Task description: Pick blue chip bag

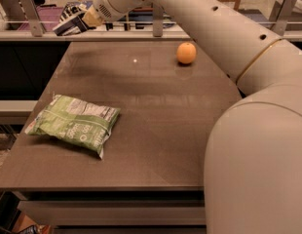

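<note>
The blue chip bag (67, 24), a small dark-blue crinkled bag with white and black markings, hangs in the air above the table's far left corner. My gripper (81, 19) is shut on it at the top left of the camera view, at the end of my white arm (199, 23) that reaches in from the right. The bag is clear of the table top and partly hidden by the fingers.
A larger light-green chip bag (75, 123) lies on the front left of the brown table (160, 130). An orange (186, 53) sits at the far right of the table. A railing (156, 29) and shelves run behind the far edge.
</note>
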`<state>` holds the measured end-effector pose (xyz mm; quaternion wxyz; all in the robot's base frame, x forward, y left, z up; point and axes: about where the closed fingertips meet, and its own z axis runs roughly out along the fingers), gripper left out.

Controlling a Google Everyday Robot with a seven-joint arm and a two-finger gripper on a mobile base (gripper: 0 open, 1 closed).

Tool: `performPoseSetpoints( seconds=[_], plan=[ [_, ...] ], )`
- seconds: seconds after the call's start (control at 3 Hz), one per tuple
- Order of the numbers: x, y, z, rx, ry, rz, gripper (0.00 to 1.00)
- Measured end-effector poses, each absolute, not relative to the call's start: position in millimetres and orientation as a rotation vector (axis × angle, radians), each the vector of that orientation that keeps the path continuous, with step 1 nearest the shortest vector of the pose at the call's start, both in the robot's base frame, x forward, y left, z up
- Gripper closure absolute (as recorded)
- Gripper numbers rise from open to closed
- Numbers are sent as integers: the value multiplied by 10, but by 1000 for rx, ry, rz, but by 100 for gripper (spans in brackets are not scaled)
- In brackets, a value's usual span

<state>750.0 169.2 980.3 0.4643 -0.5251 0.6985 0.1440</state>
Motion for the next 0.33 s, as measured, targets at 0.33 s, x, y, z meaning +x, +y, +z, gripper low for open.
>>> performPoseSetpoints(
  seconds=[0.33],
  plan=[
    [7500,1692,9802,-1290,1716,354,100]
  ],
)
